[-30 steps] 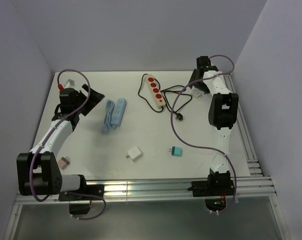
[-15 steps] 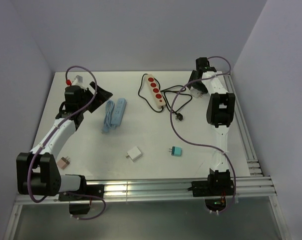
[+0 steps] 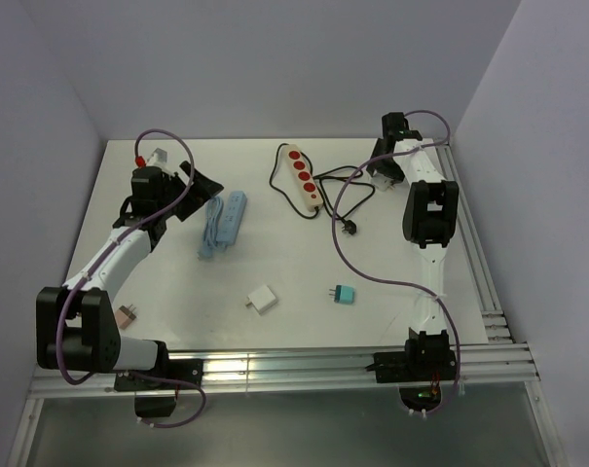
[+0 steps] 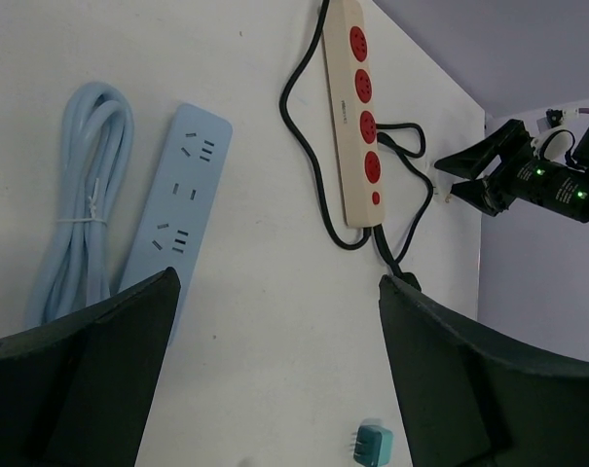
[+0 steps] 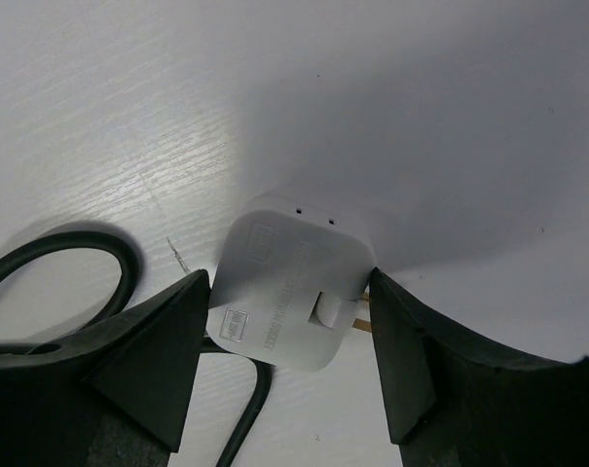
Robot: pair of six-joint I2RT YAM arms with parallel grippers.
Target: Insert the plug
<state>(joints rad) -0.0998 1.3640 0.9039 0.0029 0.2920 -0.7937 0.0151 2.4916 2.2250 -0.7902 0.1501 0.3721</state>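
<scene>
- The white plug (image 5: 286,297) lies flat on the table (image 3: 177,282) at the far right, directly between the two fingers of the right gripper (image 5: 290,284).
- One finger (image 5: 167,341) meets the plug's left side and the other meets its right side. Whether they are clamping it or only touching cannot be told.
- The beige power strip (image 3: 304,177) with red sockets lies well apart from the plug, toward the middle of the far edge. Its black cord (image 4: 313,165) loops between the two.
- The left gripper (image 4: 275,287) is spread wide with nothing between its fingers. It hangs over the table beside the blue power strip (image 4: 182,204) and its coiled blue cable (image 4: 85,204).
- From above, the right gripper covers only part of the white plug.
- In the right wrist view only parts of two brass prongs show at the plug's right edge, and the black cord is cut off by the left finger.
- In the left wrist view a finger hides the near end of the blue strip, and the bottom edge cuts off the teal plug (image 4: 375,446).
- Since a second ago the left arm has swung its gripper closer to the blue strip.
- The right arm has hardly shifted, and the things lying on the table are where they were.
</scene>
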